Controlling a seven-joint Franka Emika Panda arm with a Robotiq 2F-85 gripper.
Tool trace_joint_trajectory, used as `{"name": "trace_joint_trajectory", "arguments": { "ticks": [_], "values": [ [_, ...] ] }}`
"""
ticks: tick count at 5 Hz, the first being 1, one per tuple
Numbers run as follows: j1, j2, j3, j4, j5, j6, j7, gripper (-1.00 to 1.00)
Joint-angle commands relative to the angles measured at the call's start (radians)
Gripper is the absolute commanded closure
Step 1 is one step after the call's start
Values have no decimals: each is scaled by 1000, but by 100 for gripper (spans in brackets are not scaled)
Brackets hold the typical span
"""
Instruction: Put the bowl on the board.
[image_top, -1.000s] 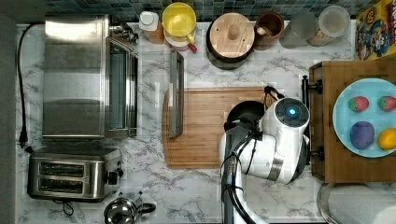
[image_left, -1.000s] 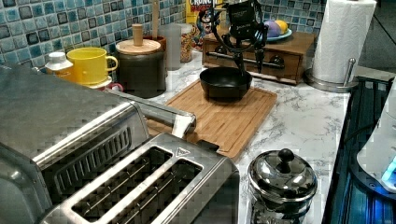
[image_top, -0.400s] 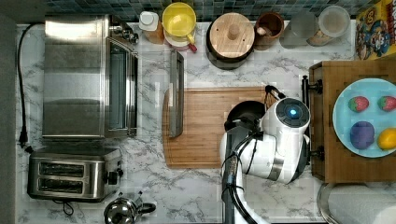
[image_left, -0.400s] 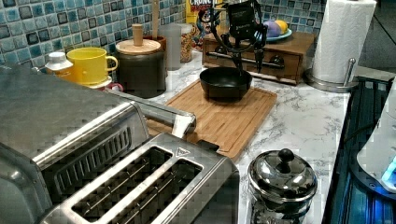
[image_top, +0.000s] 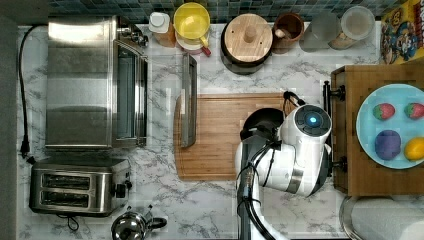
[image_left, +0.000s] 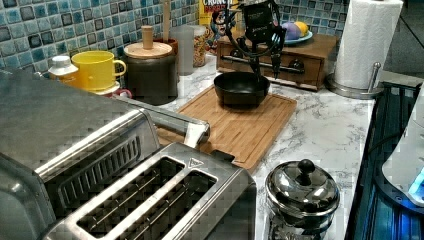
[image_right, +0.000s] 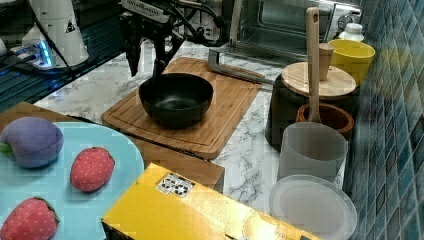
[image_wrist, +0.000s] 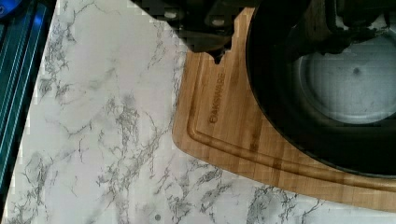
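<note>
Bowl on board, half hidden under arm

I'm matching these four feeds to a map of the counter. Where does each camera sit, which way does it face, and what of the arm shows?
Top view: overhead, looking straight down; the white arm partly covers the bowl on the board.
Left view: above the toaster, facing the tiled wall; claw open above the bowl.
Right view: by the fruit plate, facing the toaster oven; claw over the bowl's rim.
Wrist view: on the arm, looking down at the board's corner and the bowl.
All four share bowl and board.
</note>
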Motion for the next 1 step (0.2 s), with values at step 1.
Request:
{"name": "trace_joint_trajectory", "arguments": {
  "ticks": [1],
  "values": [
    [12,-26,-10,99,9,-9,19,0]
  ]
}}
